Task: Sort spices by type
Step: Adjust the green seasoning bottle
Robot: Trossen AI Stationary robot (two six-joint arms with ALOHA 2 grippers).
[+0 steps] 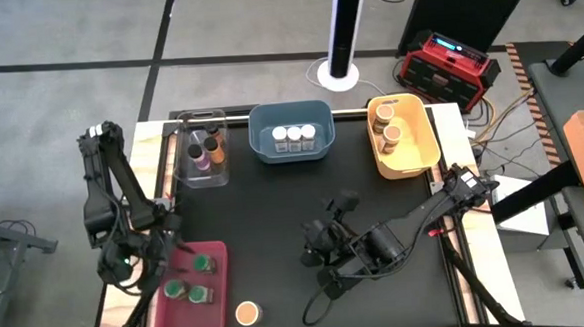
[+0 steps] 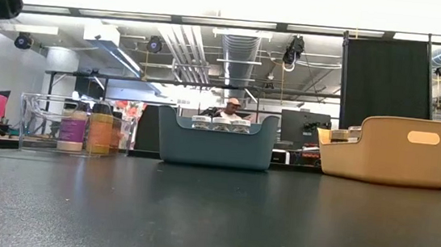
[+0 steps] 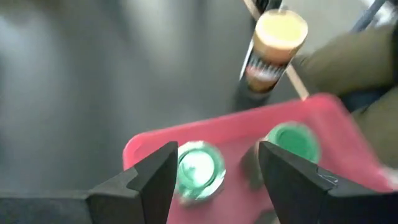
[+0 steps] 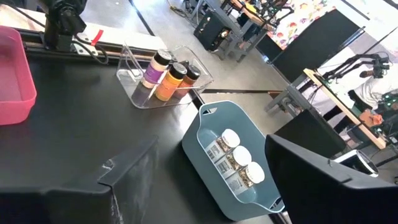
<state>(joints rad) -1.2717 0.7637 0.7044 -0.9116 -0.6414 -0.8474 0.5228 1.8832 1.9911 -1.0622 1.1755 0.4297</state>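
A: Locate the unsorted spice jar (image 1: 247, 313).

B: It stands on the table, at 4 o'clock from the red bin (image 1: 217, 320), tan lid up.

A: Handling?

B: Probably light, rigid, smooth; grip mid-body.

A: Grippers?

B: Left gripper (image 3: 214, 177) hovers over the red bin, jaws wide, empty. Right gripper (image 4: 205, 180) waits mid-table, wide, empty.

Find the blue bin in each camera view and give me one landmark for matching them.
High view: blue bin at the table's far edge, center, between the clear bin and the yellow bin.
Low view: blue bin center, at the back.
Left wrist view: not in it.
Right wrist view: blue bin lower center.
Shared landmark: three white-lidded jars in a row inside it.
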